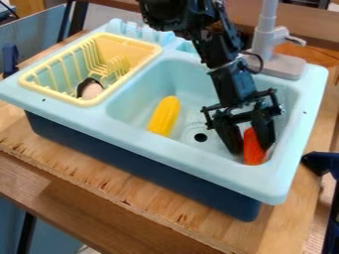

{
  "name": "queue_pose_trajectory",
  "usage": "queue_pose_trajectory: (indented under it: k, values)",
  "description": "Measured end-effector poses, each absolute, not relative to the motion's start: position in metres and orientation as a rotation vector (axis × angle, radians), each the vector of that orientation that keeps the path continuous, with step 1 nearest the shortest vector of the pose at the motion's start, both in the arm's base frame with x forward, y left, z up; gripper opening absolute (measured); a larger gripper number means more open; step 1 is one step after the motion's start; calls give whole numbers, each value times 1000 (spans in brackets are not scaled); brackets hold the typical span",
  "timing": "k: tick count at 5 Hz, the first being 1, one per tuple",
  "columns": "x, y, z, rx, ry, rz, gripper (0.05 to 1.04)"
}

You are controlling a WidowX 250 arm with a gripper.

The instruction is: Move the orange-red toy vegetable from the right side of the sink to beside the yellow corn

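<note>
One red-orange object (252, 151) sits in the near right corner of the basin of a light blue toy sink (165, 148) in the camera view. The black gripper (252, 148) hangs down over that corner. Its two fingers stand apart, open, one on each side of the red-orange object, with their tips low in the basin; whether they press on it, I cannot tell. The black arm (228, 74) comes in from the top edge and slants down across the far right part of the basin.

A yellow corn cob (164, 116) lies in the left part of the basin, its length running from the near wall toward the far wall. The dark drain hole (200, 137) is between the cob and the gripper. On the sink's far rim, toward the right corner, stands a grey faucet (279, 65), behind the gripper. A yellow dish rack (57, 98) sits at the left end of the sink, and in its near right part lies a small pale and black item (89, 89). The sink rests on a wooden tabletop (142, 198), whose near edge is rough.
</note>
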State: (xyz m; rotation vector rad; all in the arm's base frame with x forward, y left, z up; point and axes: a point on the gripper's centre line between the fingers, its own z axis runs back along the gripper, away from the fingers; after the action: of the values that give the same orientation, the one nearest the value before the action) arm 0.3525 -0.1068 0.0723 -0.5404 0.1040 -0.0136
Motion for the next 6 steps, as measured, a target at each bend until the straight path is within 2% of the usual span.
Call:
queue_pose_trajectory:
  k: [1,2,3,4,5,6]
  values:
    - [348,-103,70,-546,95,20,540]
    - [347,-101,70,-539,98,32,539]
    - [337,-85,83,-431,92,40,539]
    - [326,-65,119,-234,52,69,539]
    - [330,-56,130,-25,72,83,539]
    - [335,-62,111,-45,124,34,539]
